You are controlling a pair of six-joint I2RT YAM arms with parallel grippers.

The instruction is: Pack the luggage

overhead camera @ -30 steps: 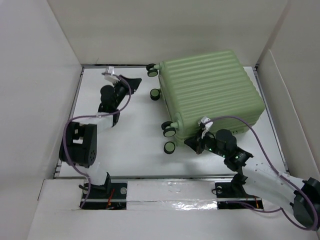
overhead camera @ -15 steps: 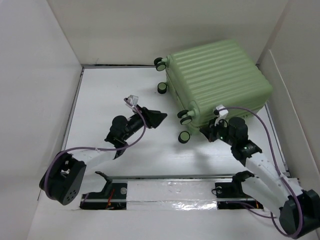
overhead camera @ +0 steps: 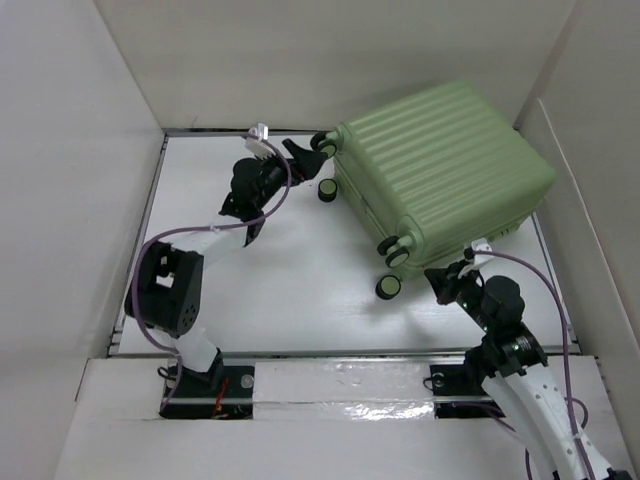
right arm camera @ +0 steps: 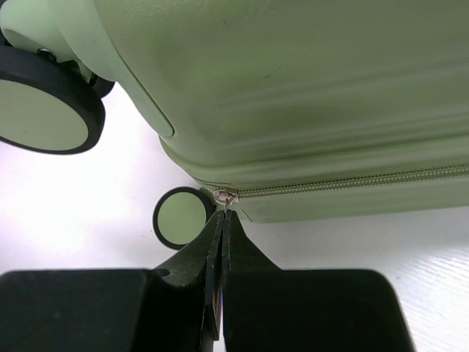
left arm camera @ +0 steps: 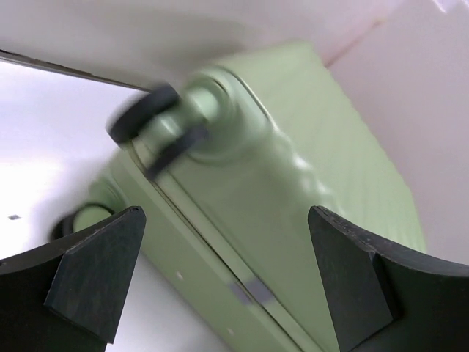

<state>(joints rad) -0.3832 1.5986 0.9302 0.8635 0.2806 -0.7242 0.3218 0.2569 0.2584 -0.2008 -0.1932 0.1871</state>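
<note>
The luggage point(overhead camera: 440, 165) is a light-green ribbed suitcase, closed, lying flat at the back right of the white table. Its black-and-green wheels point(overhead camera: 388, 285) point towards the table's middle. My left gripper point(overhead camera: 303, 153) is open at the suitcase's far wheeled corner. In the left wrist view the shell seam point(left arm camera: 249, 286) lies between the spread fingers point(left arm camera: 95, 271), with a blurred wheel point(left arm camera: 139, 117) above. My right gripper point(overhead camera: 441, 276) is at the near side of the suitcase. In the right wrist view it point(right arm camera: 223, 218) is shut on the small metal zipper pull point(right arm camera: 228, 196) at the end of the zipper point(right arm camera: 352, 180).
White panel walls point(overhead camera: 80, 150) close in the table on the left, back and right. The suitcase's far right corner is near the right wall point(overhead camera: 590, 180). A white ledge point(overhead camera: 340, 385) with both arm bases runs along the near edge. Cables loop off both arms.
The suitcase has slid and turned towards the back right. My left arm swung over to its far wheeled corner and its gripper opened. My right gripper stayed shut at the zipper.
</note>
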